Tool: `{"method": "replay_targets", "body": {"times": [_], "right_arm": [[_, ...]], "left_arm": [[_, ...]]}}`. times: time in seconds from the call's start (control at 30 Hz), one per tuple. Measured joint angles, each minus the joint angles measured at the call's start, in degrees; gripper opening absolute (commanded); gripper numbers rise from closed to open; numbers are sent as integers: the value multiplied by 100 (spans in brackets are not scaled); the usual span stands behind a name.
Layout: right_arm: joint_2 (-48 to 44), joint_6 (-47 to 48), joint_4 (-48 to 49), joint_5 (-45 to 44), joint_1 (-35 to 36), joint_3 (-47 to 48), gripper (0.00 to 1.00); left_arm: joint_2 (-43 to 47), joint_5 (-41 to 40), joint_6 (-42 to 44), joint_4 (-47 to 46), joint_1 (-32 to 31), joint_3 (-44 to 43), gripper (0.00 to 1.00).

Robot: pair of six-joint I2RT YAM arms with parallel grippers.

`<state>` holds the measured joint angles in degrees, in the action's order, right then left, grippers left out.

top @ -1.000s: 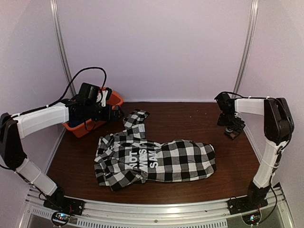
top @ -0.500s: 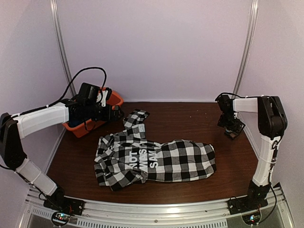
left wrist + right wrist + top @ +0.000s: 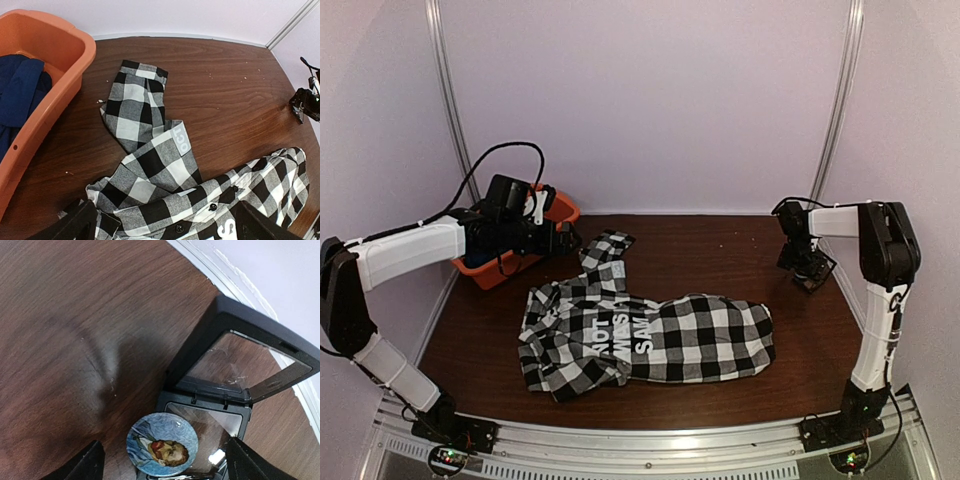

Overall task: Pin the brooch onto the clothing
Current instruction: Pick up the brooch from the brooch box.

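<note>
The clothing (image 3: pixel 640 335), a black-and-white checked shirt with white lettering, lies crumpled in the middle of the table. Its sleeve and button placket (image 3: pixel 150 170) show in the left wrist view. My left gripper (image 3: pixel 560 240) hovers open over the shirt's far left part, nothing between its fingers (image 3: pixel 75 225). The brooch (image 3: pixel 162 444), a round blue badge with a painted portrait, rests on the edge of an open black case (image 3: pixel 220 390). My right gripper (image 3: pixel 165 465) is open, with one finger on each side of the brooch and neither touching it. From above, the right gripper (image 3: pixel 807 272) sits at the far right.
An orange tub (image 3: pixel 520 262) at the back left holds a dark blue garment (image 3: pixel 20 95). The case's clear lid (image 3: pixel 245 360) stands raised towards the right wall. A white rail (image 3: pixel 240 285) runs along the table's edge behind it.
My right arm has folded its elbow inward and the right gripper has shifted slightly over the case, its jaws a little narrower. The left arm and the shirt have not moved.
</note>
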<state>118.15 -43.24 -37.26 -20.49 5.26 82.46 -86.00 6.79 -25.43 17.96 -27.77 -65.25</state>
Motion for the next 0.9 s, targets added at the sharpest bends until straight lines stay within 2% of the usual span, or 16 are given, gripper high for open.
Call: {"method": "replay_targets", "body": {"times": [0.9], "right_arm": [[264, 90, 81, 15, -114, 251, 75]], "left_arm": [[-66, 96, -44, -20, 0, 0, 98]]}}
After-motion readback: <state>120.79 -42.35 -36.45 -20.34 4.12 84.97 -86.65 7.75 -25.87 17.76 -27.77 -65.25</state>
